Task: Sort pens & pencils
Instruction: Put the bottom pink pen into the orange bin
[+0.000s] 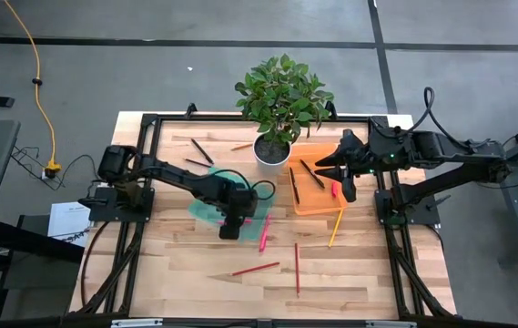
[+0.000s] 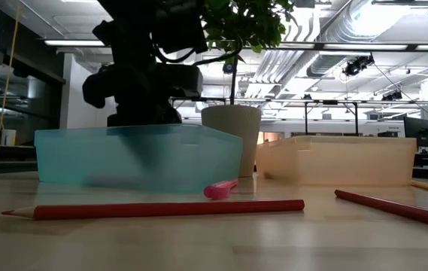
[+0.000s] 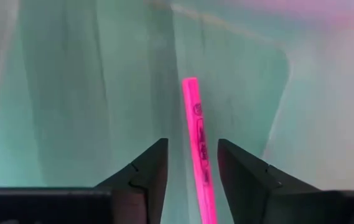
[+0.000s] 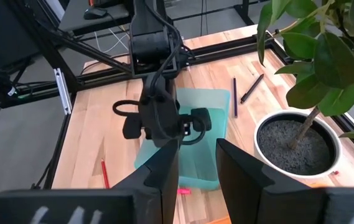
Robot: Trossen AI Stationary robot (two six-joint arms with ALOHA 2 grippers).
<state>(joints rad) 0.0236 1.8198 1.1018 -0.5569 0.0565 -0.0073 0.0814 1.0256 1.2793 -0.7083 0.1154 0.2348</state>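
A potted plant (image 1: 280,109) in a white pot stands at the far middle of the wooden table (image 1: 177,273). Just to the plant's left lies a teal tray (image 1: 206,208); just to its right, an orange tray (image 1: 318,202). A yellow cable (image 1: 40,82) runs across the floor, well left of the plant.

Bright overhead strip lighting, backlit foreground, soft wrist-view blur

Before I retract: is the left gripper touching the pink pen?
Apart. In the left wrist view the pink pen lies between the left gripper's open fingers, gaps showing either side.
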